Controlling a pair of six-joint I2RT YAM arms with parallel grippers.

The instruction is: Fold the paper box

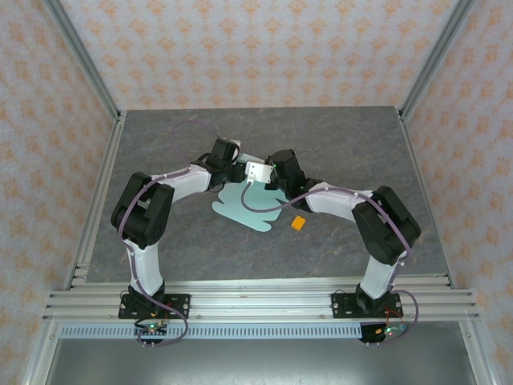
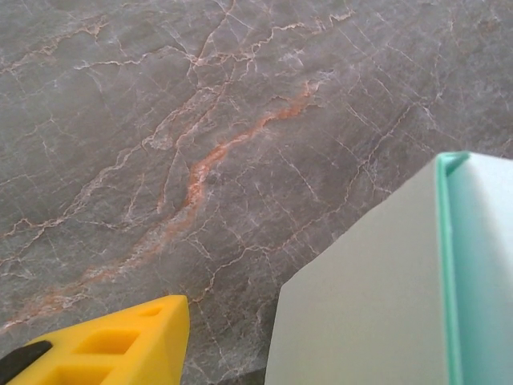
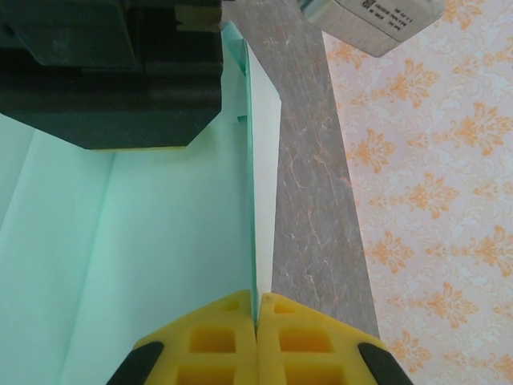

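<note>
Mint paper box (image 3: 160, 241) pinched in right gripper (image 3: 257, 305)

The paper box (image 1: 250, 207) is thin mint card, smooth and matt; table (image 1: 200, 249) grey veined stone-look, dull; near rail (image 1: 264, 303) brushed metal; right gripper (image 3: 256, 303) yellow plastic.

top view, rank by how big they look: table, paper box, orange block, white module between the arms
1. table
2. paper box
3. white module, looking clearly bigger than the orange block, but it rides higher, nearer the camera
</note>
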